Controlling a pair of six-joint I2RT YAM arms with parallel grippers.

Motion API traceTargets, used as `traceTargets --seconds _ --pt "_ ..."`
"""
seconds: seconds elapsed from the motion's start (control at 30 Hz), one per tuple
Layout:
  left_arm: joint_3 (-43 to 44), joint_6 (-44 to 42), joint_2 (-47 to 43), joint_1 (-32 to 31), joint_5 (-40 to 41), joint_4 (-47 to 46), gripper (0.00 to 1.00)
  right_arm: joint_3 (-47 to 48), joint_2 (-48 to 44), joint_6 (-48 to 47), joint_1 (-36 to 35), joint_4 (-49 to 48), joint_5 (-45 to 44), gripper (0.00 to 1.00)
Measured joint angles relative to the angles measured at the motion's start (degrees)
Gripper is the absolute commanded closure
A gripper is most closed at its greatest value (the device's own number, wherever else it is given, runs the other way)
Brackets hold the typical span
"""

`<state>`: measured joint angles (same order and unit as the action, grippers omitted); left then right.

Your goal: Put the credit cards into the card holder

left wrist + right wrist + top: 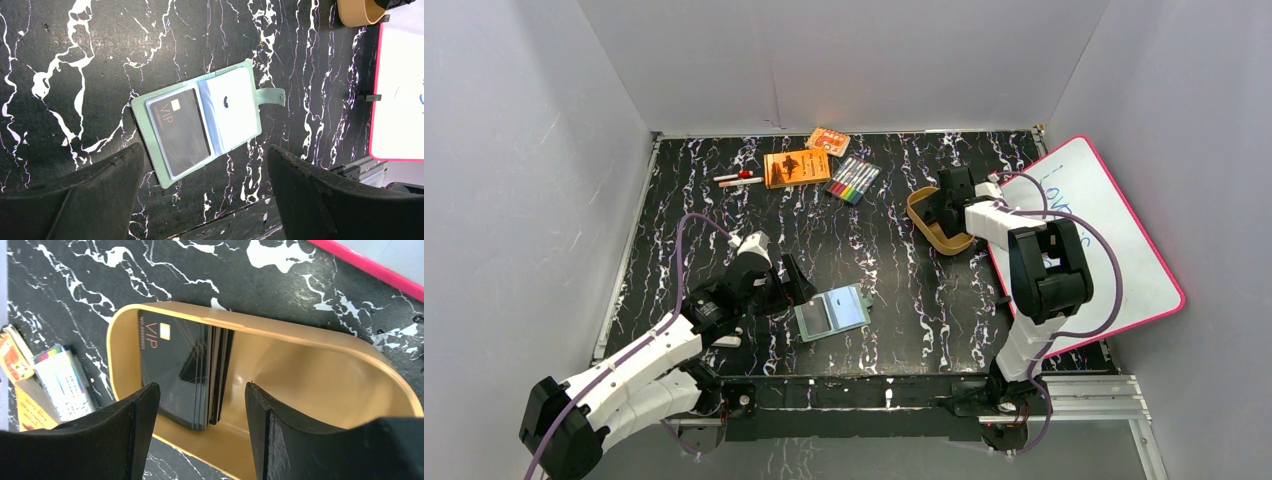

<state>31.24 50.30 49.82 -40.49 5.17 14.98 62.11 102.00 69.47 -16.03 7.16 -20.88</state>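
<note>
Card holder (232, 115) open flat, just ahead of spread left pincer (205, 148).

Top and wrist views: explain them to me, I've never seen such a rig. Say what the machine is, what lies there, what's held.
Two robot arms stand at the table's near edge, each ending in a two-finger gripper. The top view looks down from behind them; each wrist view looks past that arm's own fingers. The left gripper hangs open by the open green card holder, with one dark card sleeved inside. The right gripper is open over a stack of dark cards in the tan tray. Orange boxes, markers and a whiteboard lie nearby. Nothing is held.
</note>
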Motion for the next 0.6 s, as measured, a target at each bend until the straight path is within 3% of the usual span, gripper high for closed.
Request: traceTargets --seconds 0.33,0.6 --pt "0.00 -0.15 0.22 0.00 -0.04 -0.02 0.12 1.90 3.10 -0.52 0.00 1.68 0.09 0.40" --pt "0.00 0.37 0.28 0.00 -0.04 -0.02 0.13 2.25 3.48 -1.09 0.00 0.55 0.72 0.54"
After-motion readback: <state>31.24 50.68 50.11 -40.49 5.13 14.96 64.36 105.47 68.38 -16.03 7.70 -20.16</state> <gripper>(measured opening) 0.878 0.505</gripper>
